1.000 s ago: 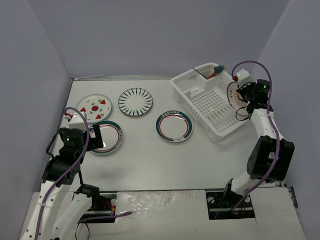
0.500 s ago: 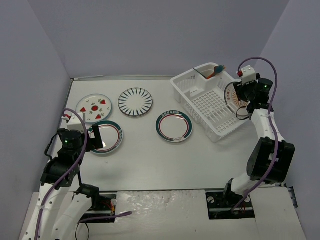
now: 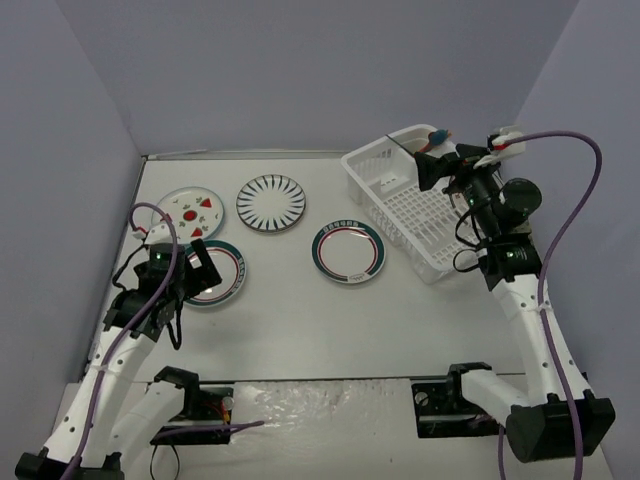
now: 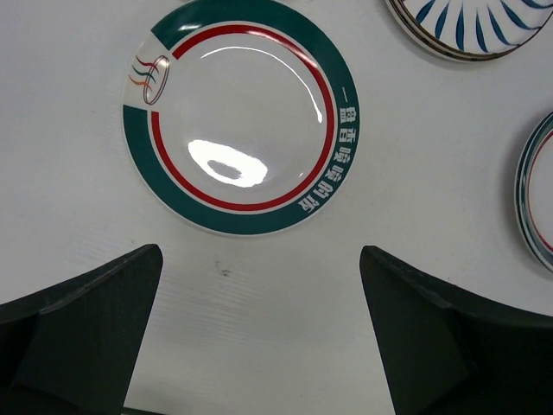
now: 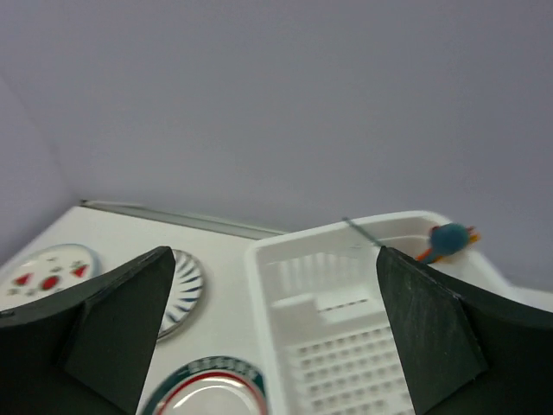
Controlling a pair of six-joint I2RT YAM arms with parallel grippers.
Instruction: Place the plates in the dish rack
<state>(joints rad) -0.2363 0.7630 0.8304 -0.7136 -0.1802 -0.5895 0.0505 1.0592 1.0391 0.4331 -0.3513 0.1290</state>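
Four plates lie flat on the white table: a strawberry plate, a striped plate, a left green-and-red rimmed plate and a middle one. The white dish rack stands at the back right. My left gripper hovers open over the near edge of the left green-rimmed plate, nothing between its fingers. My right gripper is raised over the rack's far end, open and empty. Its view looks out over the rack and the striped plate.
A blue and orange utensil sticks out of the rack's corner cup. Purple walls close in the table on the left, back and right. The second green-rimmed plate and striped plate lie right of my left gripper.
My right gripper has opened, let go of an orange-patterned plate at the rack's right side, and swung up and left over the rack. My left gripper has moved closer over the left green-rimmed plate.
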